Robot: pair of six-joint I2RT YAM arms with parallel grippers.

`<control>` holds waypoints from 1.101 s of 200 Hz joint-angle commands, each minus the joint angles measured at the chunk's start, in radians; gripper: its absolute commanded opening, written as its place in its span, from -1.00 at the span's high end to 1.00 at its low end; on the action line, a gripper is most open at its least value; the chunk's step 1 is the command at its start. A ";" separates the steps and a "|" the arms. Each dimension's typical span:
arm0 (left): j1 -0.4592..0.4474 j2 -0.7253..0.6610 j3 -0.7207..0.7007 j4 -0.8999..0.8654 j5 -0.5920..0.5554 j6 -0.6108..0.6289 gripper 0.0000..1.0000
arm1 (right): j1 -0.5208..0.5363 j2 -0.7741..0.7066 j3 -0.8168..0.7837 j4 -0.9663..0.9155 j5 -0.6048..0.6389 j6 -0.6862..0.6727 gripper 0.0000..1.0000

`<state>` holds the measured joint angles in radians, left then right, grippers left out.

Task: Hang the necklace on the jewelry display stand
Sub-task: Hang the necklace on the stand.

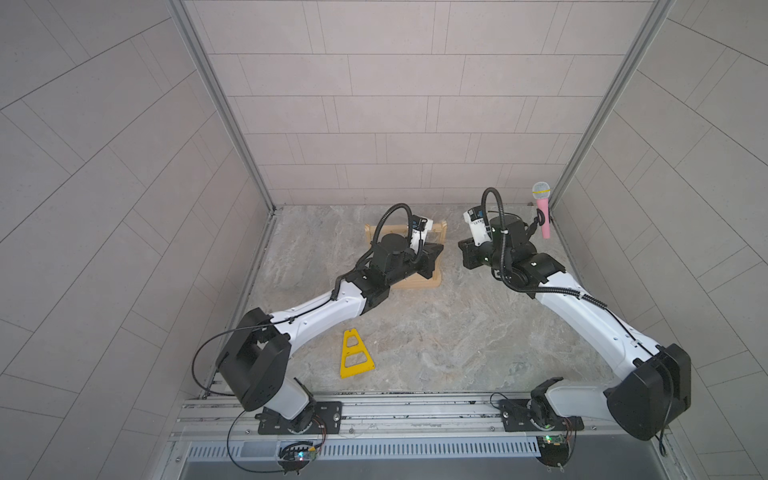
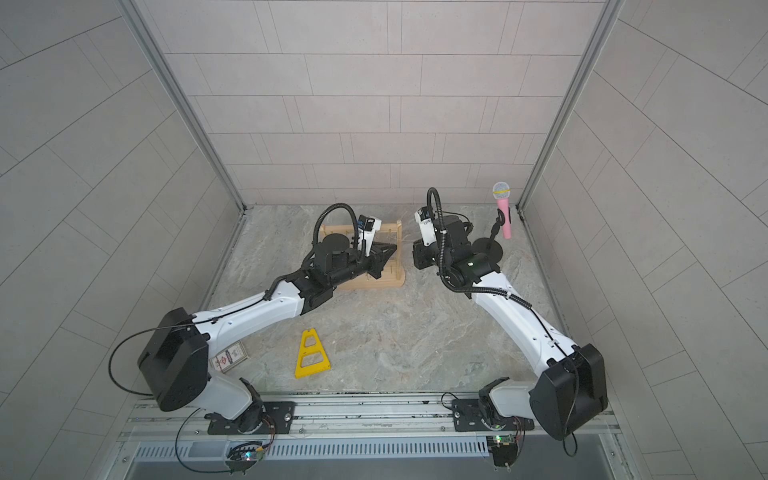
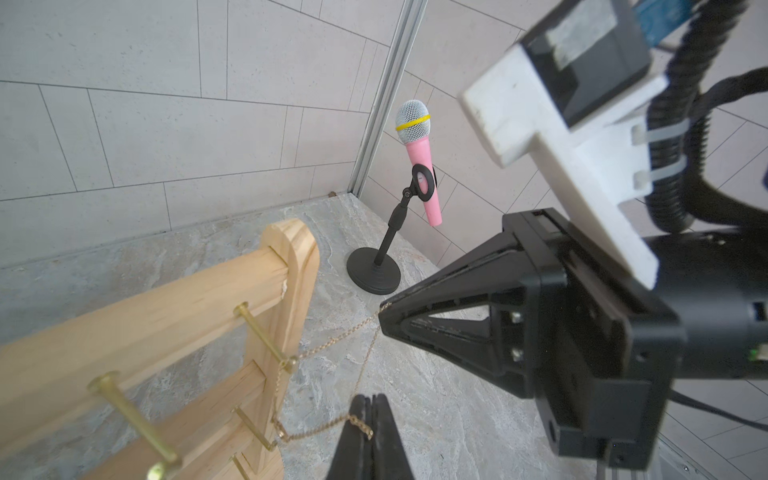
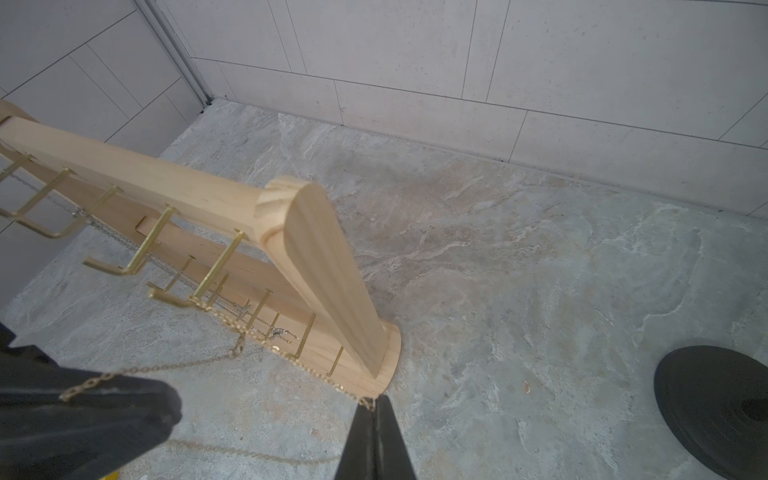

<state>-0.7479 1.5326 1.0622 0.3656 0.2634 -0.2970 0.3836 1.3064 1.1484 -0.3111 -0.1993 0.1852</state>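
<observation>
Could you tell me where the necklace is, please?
In the left wrist view, the necklace runs from left pincer over the jewelry display stand's end hook to right pincer.

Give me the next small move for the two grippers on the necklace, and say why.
Probably ease the right gripper toward the jewelry display stand and open it. The necklace already lies over the top-bar hook nearest the upright, but that gripper and the left gripper are both shut on it, holding it taut, so it cannot hang freely.
</observation>
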 commanded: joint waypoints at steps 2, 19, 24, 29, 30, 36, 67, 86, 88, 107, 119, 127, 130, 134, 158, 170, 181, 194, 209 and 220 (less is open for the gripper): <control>-0.009 -0.001 0.035 0.012 -0.001 0.022 0.93 | -0.006 -0.030 -0.007 0.012 -0.009 -0.001 0.88; -0.010 -0.016 0.019 0.012 -0.009 0.025 0.93 | -0.009 -0.027 -0.010 0.015 -0.013 -0.001 0.88; -0.009 -0.020 0.012 0.013 -0.013 0.025 0.93 | -0.009 -0.027 -0.012 0.015 -0.015 -0.001 0.88; -0.010 -0.024 0.006 0.013 -0.017 0.027 0.93 | -0.009 -0.026 -0.012 0.015 -0.017 -0.001 0.88; -0.010 -0.025 0.005 0.013 -0.017 0.027 0.93 | -0.009 -0.026 -0.012 0.015 -0.017 -0.001 0.88; -0.009 -0.029 -0.002 0.013 -0.020 0.027 0.93 | -0.008 -0.025 -0.013 0.015 -0.019 -0.001 0.88; -0.009 -0.039 -0.029 0.013 -0.035 0.029 0.94 | -0.008 -0.018 -0.016 0.015 -0.036 -0.001 0.88; -0.010 -0.048 -0.050 0.015 -0.048 0.030 0.94 | -0.009 -0.014 -0.017 0.014 -0.040 -0.001 0.88; -0.010 -0.047 -0.053 0.015 -0.051 0.030 0.94 | -0.009 -0.013 -0.018 0.014 -0.042 -0.001 0.88; -0.009 -0.056 -0.074 0.013 -0.070 0.029 0.94 | -0.008 -0.009 -0.019 0.011 -0.048 -0.001 0.88; -0.009 -0.058 -0.083 0.008 -0.083 0.029 0.94 | -0.008 -0.004 -0.021 0.010 -0.053 -0.001 0.88; -0.009 -0.058 -0.089 0.005 -0.089 0.029 0.94 | -0.007 0.000 -0.022 0.011 -0.055 0.002 0.88; -0.009 -0.058 -0.091 0.005 -0.093 0.029 0.94 | -0.007 0.002 -0.022 0.012 -0.059 0.002 0.88; -0.009 -0.060 -0.092 0.003 -0.095 0.029 0.94 | -0.006 0.003 -0.024 0.013 -0.061 0.002 0.88; -0.008 -0.064 -0.103 -0.005 -0.128 0.026 0.94 | -0.001 0.013 -0.030 0.013 -0.070 0.005 0.88; -0.009 -0.064 -0.105 -0.019 -0.146 0.024 0.94 | 0.002 0.017 -0.035 0.014 -0.072 0.005 0.88; -0.009 -0.064 -0.106 -0.032 -0.166 0.023 0.94 | 0.005 0.022 -0.039 0.013 -0.074 0.005 0.88; -0.008 -0.064 -0.111 -0.040 -0.180 0.021 0.94 | 0.008 0.029 -0.043 0.015 -0.073 0.008 0.88; -0.010 -0.065 -0.117 -0.039 -0.188 0.016 0.94 | 0.013 0.033 -0.050 0.020 -0.073 0.009 0.88; -0.009 -0.064 -0.120 -0.040 -0.190 0.014 0.94 | 0.013 0.038 -0.056 0.021 -0.073 0.011 0.88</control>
<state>-0.7532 1.4963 0.9562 0.3347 0.1062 -0.2947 0.3897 1.3342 1.1042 -0.3012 -0.2661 0.1921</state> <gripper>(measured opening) 0.045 0.063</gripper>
